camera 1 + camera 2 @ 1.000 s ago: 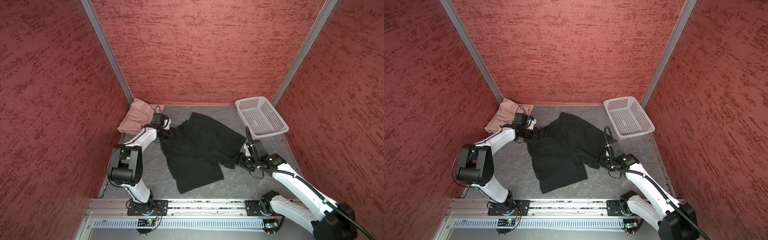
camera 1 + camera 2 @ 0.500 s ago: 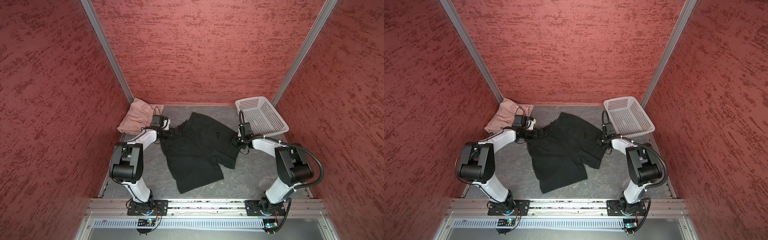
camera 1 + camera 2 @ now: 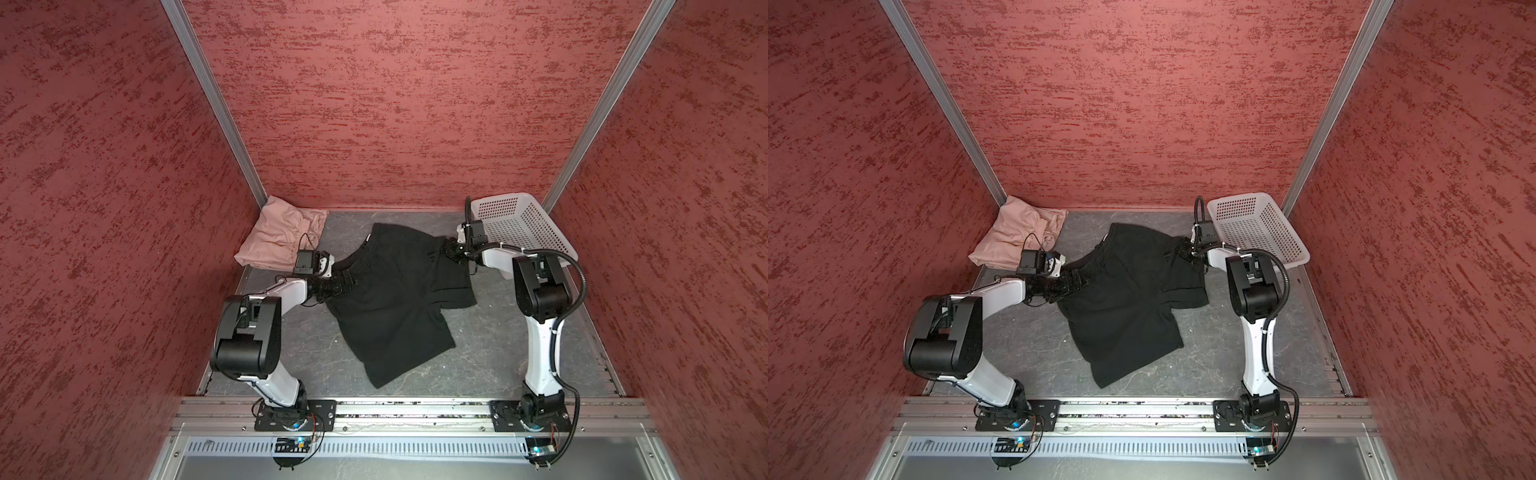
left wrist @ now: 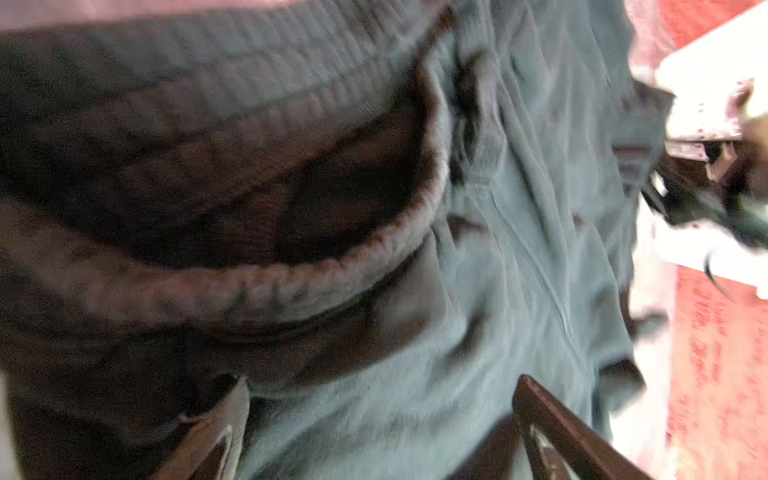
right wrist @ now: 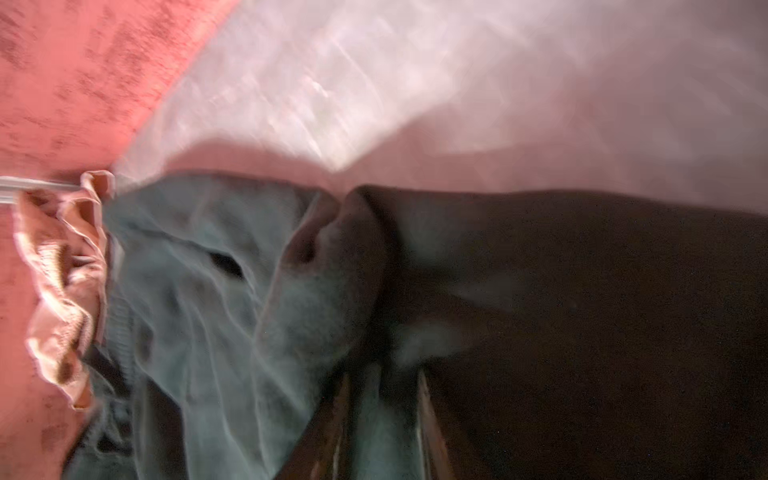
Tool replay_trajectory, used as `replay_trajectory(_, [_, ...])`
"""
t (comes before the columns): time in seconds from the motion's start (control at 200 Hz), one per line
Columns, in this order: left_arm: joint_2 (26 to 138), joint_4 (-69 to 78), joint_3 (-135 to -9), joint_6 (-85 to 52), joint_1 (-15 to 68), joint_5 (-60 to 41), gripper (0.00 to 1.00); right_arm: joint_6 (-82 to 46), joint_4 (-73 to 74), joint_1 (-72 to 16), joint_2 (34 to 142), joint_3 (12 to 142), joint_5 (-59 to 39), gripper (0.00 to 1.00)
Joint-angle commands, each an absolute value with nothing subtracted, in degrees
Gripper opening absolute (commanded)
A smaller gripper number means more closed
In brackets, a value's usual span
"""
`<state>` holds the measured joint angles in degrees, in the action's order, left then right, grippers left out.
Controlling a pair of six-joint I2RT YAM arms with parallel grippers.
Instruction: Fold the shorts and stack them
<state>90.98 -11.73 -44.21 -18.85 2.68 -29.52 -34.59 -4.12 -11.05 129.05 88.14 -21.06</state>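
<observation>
A grey table (image 3: 498, 345) is enclosed by red textured walls (image 3: 395, 104). The black shorts (image 3: 395, 307) are spread between the claws: one edge lies under the partly open right gripper (image 3: 449, 252) (white basket (image 3: 536, 224) just behind it), while the left gripper (image 3: 348, 279) is held wide open at the waistband, with the pink shorts (image 3: 282, 237) bunched just beyond it.

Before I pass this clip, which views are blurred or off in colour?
Both top views: sharp, evenly lit, though the black shorts hide their folds in darkness. Left wrist view: motion-smeared, fabric washed grey-teal. Right wrist view: blurrier, tabletop glaring, pink shorts smeared.
</observation>
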Motion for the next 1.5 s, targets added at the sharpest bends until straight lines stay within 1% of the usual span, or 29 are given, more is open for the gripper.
replay_trajectory(0.0, [87.84,-19.24,-37.02,-24.92,5.09,-31.53,0.99,-34.76,-5.52,-11.50,134.68,97.25,-26.10,0.39])
replay_trajectory(0.055, [84.17,-21.69,-35.23,-26.50,6.36,-30.20,0.99,-34.01,-6.16,-11.97,134.89,101.67,-27.94,0.42])
replay_trajectory(0.11, [79.96,-24.79,-34.32,-27.74,6.77,-29.06,0.99,-33.01,-6.67,-12.26,132.83,103.98,-28.34,0.47])
replay_trajectory(0.165, [75.82,-28.21,-34.82,-28.35,6.40,-27.27,0.99,-31.19,-8.35,-12.39,128.94,103.92,-27.48,0.55])
replay_trajectory(0.22, [72.00,-30.59,-36.14,-28.56,5.98,-25.61,0.99,-29.35,-9.96,-12.42,123.19,100.77,-25.09,0.63])
replay_trajectory(0.276, [70.06,-31.71,-38.67,-27.96,5.54,-24.09,0.99,-27.84,-10.75,-12.39,116.39,95.25,-22.47,0.64])
replay_trajectory(0.336, [70.65,-31.89,-42.53,-26.39,5.29,-22.84,0.99,-26.86,-12.00,-12.40,108.35,87.70,-19.30,0.67])
replay_trajectory(0.411, [74.64,-31.20,-48.61,-23.30,5.40,-21.69,0.99,-27.45,-14.05,-12.52,97.74,76.25,-15.90,0.68])
replay_trajectory(0.501, [81.83,-29.75,-57.17,-19.48,6.10,-21.45,0.99,-29.90,-19.98,-12.93,86.23,64.01,-14.98,0.69])
replay_trajectory(0.656, [96.88,-27.25,-72.21,-13.35,7.56,-21.79,0.99,-36.37,-33.49,-18.85,69.77,47.74,-10.01,0.69])
replay_trajectory(0.761, [106.63,-27.99,-82.45,-10.67,8.20,-25.75,0.99,-42.74,-35.62,-21.76,61.39,39.15,-11.34,0.68])
replay_trajectory(0.847, [111.53,-28.46,-88.44,-9.73,9.23,-28.70,0.99,-47.12,-35.37,-24.23,56.11,33.13,-13.93,0.65])
replay_trajectory(0.977, [114.56,-24.90,-90.33,-10.18,10.97,-28.89,0.99,-52.56,-38.12,-29.55,52.74,29.61,-16.03,0.66])
replay_trajectory(1.057, [116.81,-23.21,-90.26,-11.44,10.78,-28.75,0.99,-57.99,-32.31,-34.26,51.73,26.27,-19.44,0.66])
replay_trajectory(1.132, [119.53,-23.36,-90.89,-12.38,9.81,-29.42,0.99,-62.26,-25.15,-39.62,52.60,23.38,-20.56,0.67])
replay_trajectory(1.227, [122.26,-24.41,-91.29,-12.80,8.24,-28.84,0.99,-64.85,-18.15,-44.95,57.27,21.87,-20.67,0.68])
replay_trajectory(1.338, [123.99,-25.66,-90.68,-13.80,5.54,-28.26,0.99,-63.65,-14.94,-49.66,65.46,24.79,-19.62,0.70])
replay_trajectory(1.448, [123.85,-26.19,-89.61,-12.08,3.79,-25.33,0.99,-63.28,-11.13,-52.08,72.25,27.20,-18.96,0.70])
replay_trajectory(1.493, [123.60,-26.74,-89.67,-11.00,3.45,-24.82,0.99,-63.37,-9.86,-52.37,74.14,27.65,-19.16,0.67])
